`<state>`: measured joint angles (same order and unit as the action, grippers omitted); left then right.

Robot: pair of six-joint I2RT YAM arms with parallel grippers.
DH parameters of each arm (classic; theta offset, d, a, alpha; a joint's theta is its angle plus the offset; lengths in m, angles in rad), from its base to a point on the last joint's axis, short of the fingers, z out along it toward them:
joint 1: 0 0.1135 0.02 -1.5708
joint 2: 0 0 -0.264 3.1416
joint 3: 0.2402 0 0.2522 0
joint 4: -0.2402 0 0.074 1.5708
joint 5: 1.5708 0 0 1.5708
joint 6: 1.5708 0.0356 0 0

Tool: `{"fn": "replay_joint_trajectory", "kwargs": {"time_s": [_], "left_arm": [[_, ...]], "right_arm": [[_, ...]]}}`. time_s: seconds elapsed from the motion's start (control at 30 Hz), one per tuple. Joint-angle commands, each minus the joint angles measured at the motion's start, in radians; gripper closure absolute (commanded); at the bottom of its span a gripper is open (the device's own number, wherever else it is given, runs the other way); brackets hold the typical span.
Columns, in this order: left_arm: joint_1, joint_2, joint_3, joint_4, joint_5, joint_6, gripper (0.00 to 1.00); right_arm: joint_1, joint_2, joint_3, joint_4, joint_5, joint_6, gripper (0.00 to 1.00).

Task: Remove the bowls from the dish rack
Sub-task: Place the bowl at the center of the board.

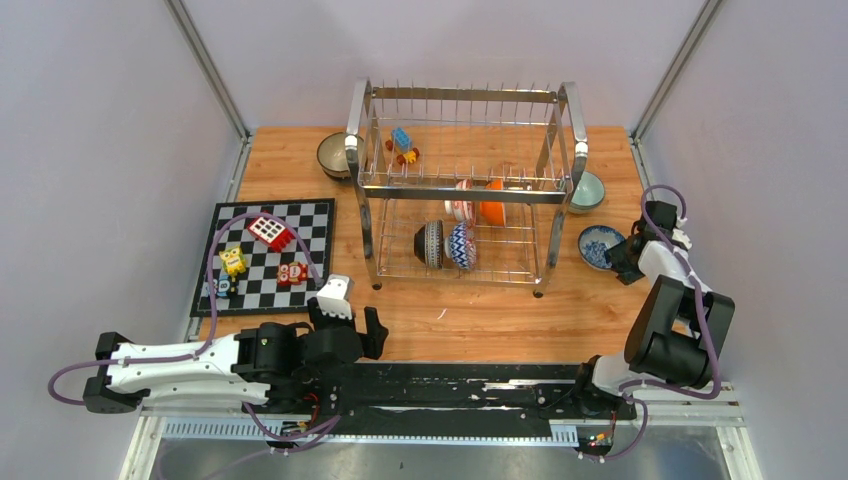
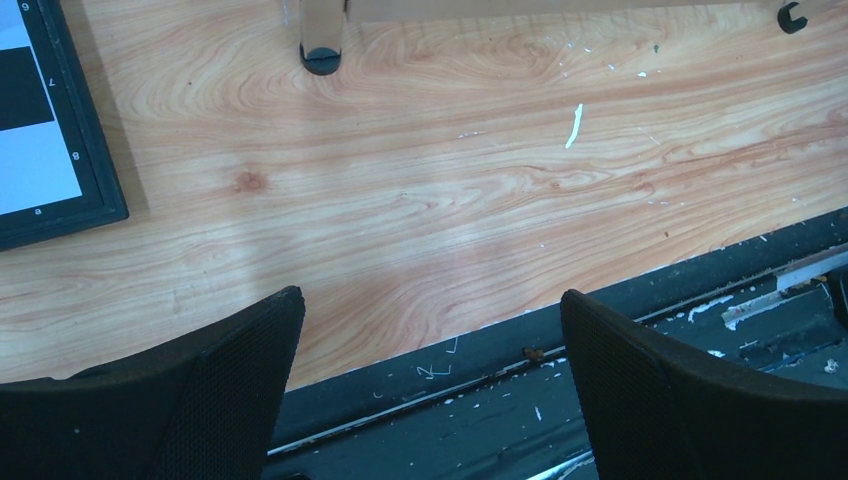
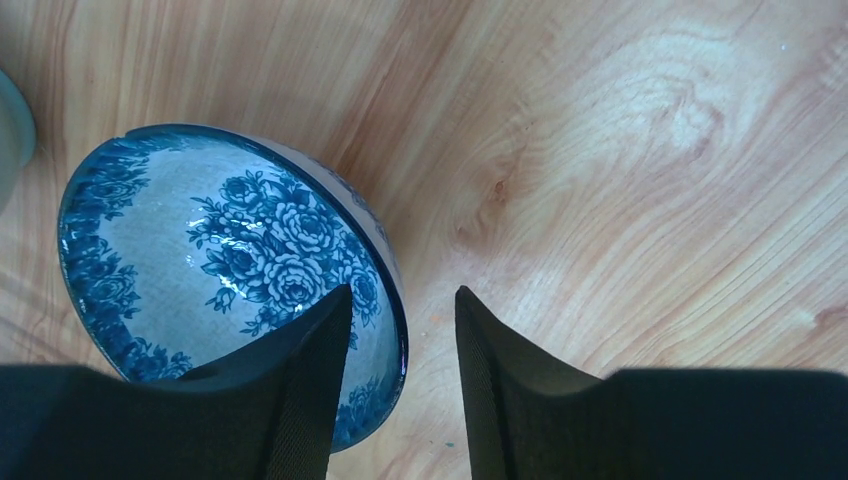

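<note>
four ceramic bowls (image 1: pixel 460 245) are counted in the chrome wire dish rack (image 1: pixel 420 189), three on the wooden table (image 1: pixel 470 315); left gripper (image 2: pixel 430 300) is spread wide, right gripper (image 3: pixel 403 295) is parted astride the blue floral bowl (image 3: pixel 230 230) rim.

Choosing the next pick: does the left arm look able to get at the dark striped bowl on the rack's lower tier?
Probably yes. The left gripper is open near the dish rack's front left leg, and the dark striped bowl stands inside the open front; the zigzag bowl alongside may crowd it.
</note>
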<state>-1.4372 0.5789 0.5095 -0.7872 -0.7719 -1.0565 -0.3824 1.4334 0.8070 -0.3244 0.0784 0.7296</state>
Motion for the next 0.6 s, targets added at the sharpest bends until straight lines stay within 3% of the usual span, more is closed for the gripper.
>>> {"fn": "replay_joint_trajectory", "kwargs": {"time_s": [0.0,0.3,0.57], "left_arm": [[0.0,0.0,0.024,0.005,-0.033,0.002,0.0],[0.0,-0.027,0.021,-0.01,-0.032,-0.008,0.0],[0.0,-0.061,0.022,0.007,-0.067,0.021,0.0]], "right_arm": [[-0.017,-0.012,0.021,-0.032,0.006,-0.027,0.51],[-0.018,-0.088,0.054,-0.107,0.027,-0.066,0.29],[0.013,-0.32,0.15,-0.271,0.033,-0.049,0.27]]}}
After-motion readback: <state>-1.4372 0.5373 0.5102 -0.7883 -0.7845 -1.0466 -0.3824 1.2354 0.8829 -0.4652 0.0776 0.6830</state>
